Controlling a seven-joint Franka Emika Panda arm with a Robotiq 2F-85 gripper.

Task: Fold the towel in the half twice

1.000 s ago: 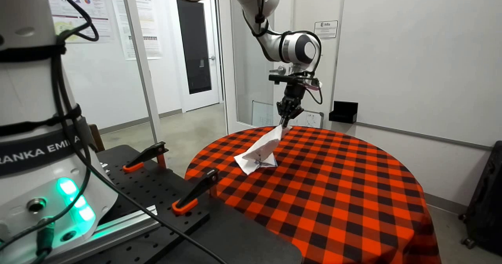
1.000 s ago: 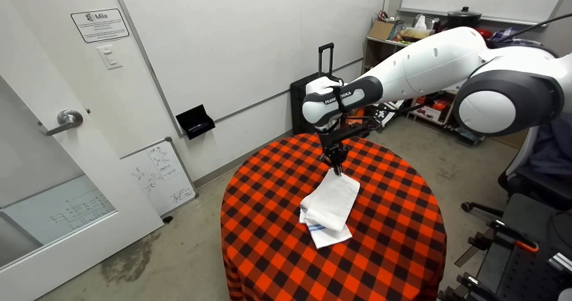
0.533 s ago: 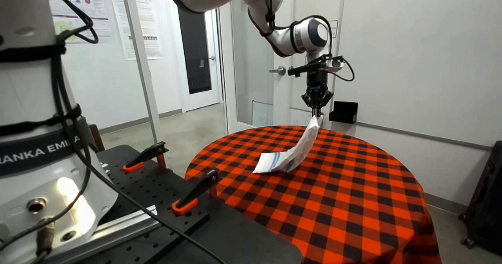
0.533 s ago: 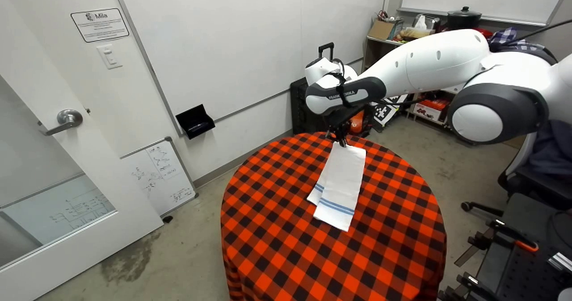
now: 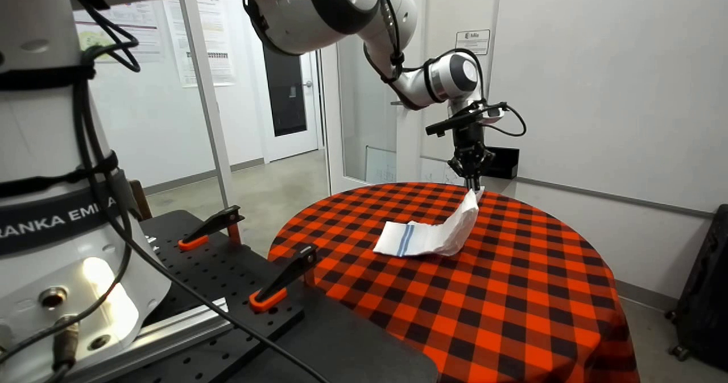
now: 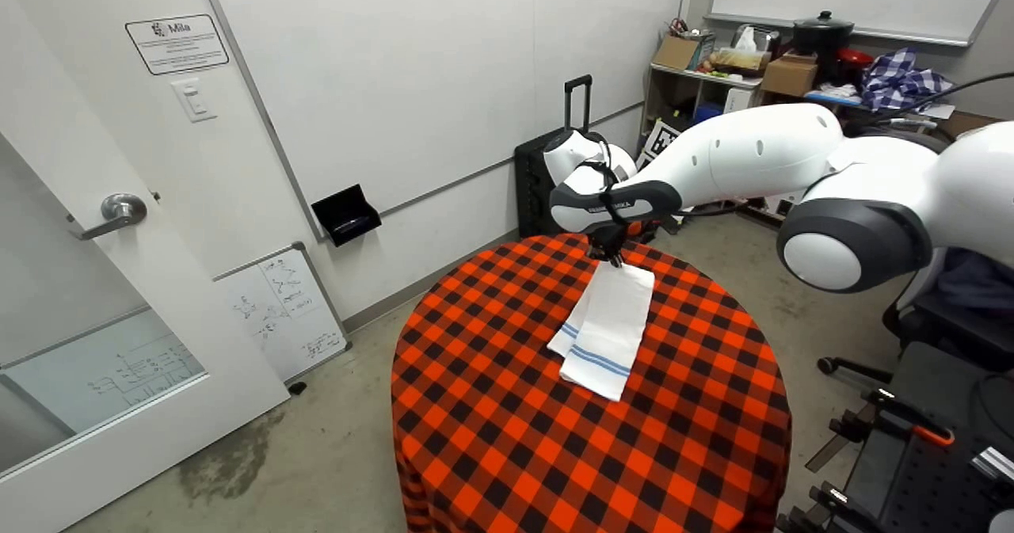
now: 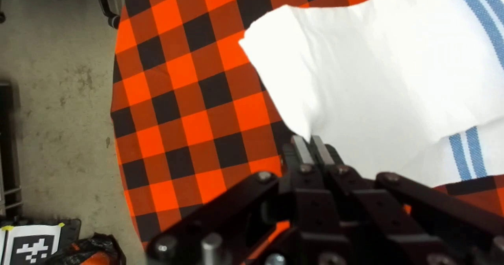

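Matt cloth towel (image 6: 611,323), smooth plastic-looking arm (image 6: 772,150)

White towel (image 6: 614,315) with double blue stripes, red-and-black checkered tablecloth (image 6: 491,430), black end effector (image 7: 310,142)

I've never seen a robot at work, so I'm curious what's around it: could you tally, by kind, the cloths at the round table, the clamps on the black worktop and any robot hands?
Cloths: 2 (white towel, checkered tablecloth)
Clamps: 2 (nearer clamp, farther clamp)
Robot hands: 1 (black gripper)
Total: 5
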